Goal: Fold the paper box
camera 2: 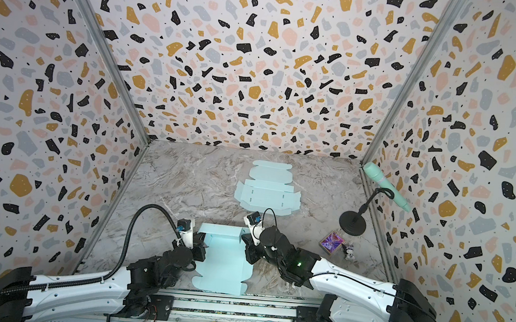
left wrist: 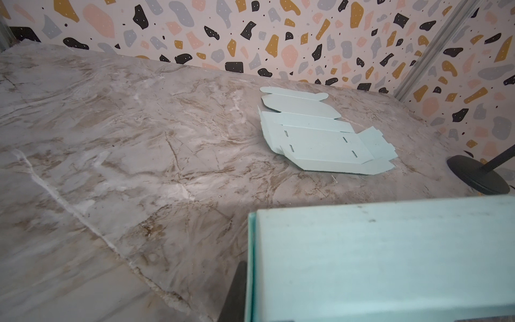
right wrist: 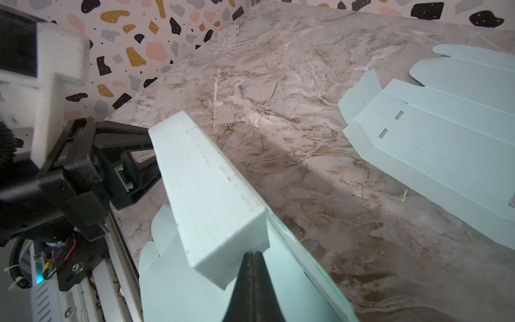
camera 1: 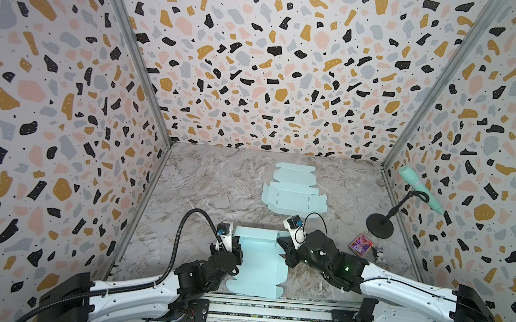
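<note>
In both top views the paper box sits at the 6 o'clock edge of the table, partly formed: its far wall stands upright at 12 o'clock and the near flaps lie flat. The left fingers are narrow at the box's 9 o'clock wall, with one finger showing just outside it and the other hidden, while the right fingers are pressed together at its 2 o'clock corner, tips against the end of the upright wall; whether paper is caught between them cannot be told. A flat blank lies at 12 o'clock from the box, well apart.
</note>
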You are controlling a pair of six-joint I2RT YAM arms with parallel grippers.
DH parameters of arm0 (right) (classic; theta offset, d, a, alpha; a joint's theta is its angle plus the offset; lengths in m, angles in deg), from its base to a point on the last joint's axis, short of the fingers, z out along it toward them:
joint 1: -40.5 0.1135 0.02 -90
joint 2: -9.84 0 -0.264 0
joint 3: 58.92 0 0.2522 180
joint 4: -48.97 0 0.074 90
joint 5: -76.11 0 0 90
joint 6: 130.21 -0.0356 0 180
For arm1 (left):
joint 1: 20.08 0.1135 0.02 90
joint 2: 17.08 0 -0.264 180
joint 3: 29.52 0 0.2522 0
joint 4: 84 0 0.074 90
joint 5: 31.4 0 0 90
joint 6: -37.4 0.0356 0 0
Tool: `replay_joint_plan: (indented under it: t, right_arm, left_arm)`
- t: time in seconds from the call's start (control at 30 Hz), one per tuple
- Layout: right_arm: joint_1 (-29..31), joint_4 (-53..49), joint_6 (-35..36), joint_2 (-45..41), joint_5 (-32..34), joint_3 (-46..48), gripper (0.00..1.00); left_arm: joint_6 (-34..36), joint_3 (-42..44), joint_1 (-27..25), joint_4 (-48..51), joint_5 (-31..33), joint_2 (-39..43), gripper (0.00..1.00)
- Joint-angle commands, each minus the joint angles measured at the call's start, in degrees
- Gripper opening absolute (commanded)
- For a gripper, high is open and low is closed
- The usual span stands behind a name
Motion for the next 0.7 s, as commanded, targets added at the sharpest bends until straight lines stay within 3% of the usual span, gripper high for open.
replay_joint_plan:
  t: [0.0,0.2,0.43,0.67]
  right_arm:
    - [0.09,5.76,1.36,0.53,-3.38,-0.48,0.0]
    - [0.08,6.46,3.04,-2.06,-3.77,1.25,0.05]
    - [0.0,6.69,2.99,-14.62,-1.3,5.98,0.28]
    - [-0.23,7.72,0.79,-29.99,0.06,14.54,0.35]
  left_arm:
    - [-0.11,-1.52,-0.28,-2.43,-0.5,0.62,0.01]
    - [-0.6,-0.46,-0.28,-2.56,0.19,2.02,0.01]
    - [-2.54,2.52,-0.19,-0.58,2.61,10.54,0.03]
    - [-3.13,-0.32,0.07,9.15,3.36,17.16,0.02]
